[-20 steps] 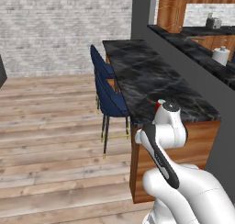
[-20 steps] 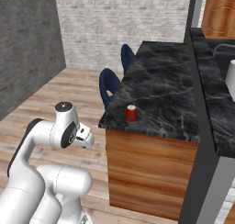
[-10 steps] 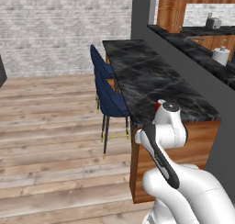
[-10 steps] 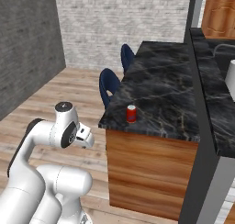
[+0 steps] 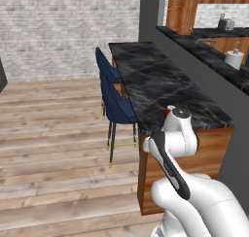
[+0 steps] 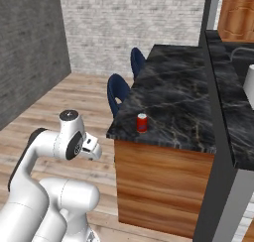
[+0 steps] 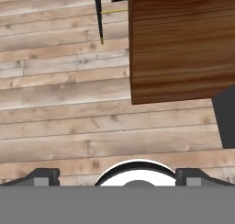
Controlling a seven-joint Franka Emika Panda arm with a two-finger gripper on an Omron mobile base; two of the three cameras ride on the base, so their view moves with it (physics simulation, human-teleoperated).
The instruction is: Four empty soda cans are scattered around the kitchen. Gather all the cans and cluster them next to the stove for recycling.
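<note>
can (image 6: 142, 122) upright near worktop (image 6: 178, 97) corner | claw (image 7: 117, 176) wide, empty, high over floor (image 7: 59, 122), well apart from can

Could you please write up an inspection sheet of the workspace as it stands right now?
Surface: black marbled counter on a wood-panelled base, with the soda can near its front corner.
Job's things: one red soda can, upright, near the counter's front left corner; not held.
Clutter: white roll-like object on the far counter.
Grippers: gripper open, pointing down at the plank floor, nothing between its fingers.
Cables: nothing seen.
Surroundings: two dark blue chairs along the counter's side, white brick wall, carved brown cabinets beyond.
</note>
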